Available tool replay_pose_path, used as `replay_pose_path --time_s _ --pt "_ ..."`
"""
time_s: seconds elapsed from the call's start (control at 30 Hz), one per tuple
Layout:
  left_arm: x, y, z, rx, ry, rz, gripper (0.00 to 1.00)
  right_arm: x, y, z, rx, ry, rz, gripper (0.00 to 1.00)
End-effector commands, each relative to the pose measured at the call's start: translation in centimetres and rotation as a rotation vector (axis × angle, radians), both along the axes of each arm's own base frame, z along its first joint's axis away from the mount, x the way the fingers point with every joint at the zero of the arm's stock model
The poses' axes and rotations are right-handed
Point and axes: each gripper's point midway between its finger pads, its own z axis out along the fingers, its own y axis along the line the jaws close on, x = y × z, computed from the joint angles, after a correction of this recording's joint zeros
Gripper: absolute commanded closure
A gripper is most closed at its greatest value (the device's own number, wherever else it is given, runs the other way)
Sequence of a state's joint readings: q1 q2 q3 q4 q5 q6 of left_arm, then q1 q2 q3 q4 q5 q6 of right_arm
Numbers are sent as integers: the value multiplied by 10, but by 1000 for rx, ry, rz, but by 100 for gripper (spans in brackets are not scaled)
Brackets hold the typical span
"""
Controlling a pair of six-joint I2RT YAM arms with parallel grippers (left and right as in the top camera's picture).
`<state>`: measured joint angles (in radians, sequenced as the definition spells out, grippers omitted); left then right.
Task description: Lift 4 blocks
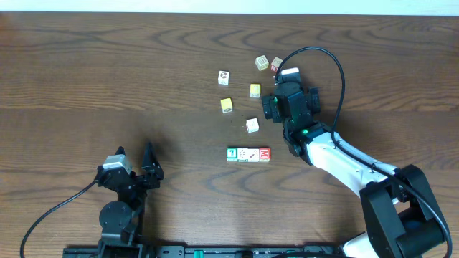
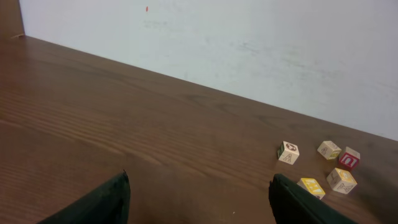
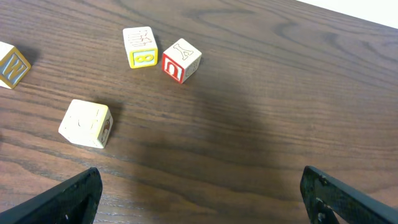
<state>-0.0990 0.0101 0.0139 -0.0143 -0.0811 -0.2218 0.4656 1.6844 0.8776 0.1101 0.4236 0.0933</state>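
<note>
Blocks (image 1: 248, 154) are sitting in one touching row on the worktop (image 1: 107, 72), running from green 7 to red M, while the right tool (image 3: 202, 202) is hanging wide open near the row's red end among loose cubes (image 1: 252, 125) and the left tool (image 1: 134, 156) is standing open well apart from the row.

Light was even, bright, focus sharp — a faint broad shadow lay on the table (image 3: 261, 118) ahead of the right gripper (image 3: 202, 199).
</note>
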Motion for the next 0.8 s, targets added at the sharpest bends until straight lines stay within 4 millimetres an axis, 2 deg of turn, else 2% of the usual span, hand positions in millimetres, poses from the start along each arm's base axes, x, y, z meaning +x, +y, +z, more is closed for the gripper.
replay_pose_path --time_s 0.0,0.3,0.43,0.6,0.73,0.77 --pt "-1 4 -17 0 61 24 28 4 -7 3 -14 -10 -16 1" --pt "-1 5 -18 0 63 24 28 4 -7 3 -15 -7 -16 1" --pt "-1 5 -18 0 63 24 28 -6 -11 15 -21 4 -13 1" --pt "-1 5 -18 0 63 24 28 -37 -23 49 -33 28 -7 1" --pt "-1 5 -18 0 63 24 28 -67 -37 98 -8 -22 -6 1" --pt "-1 5 -18 0 63 24 28 -80 -44 123 16 -69 -7 1"
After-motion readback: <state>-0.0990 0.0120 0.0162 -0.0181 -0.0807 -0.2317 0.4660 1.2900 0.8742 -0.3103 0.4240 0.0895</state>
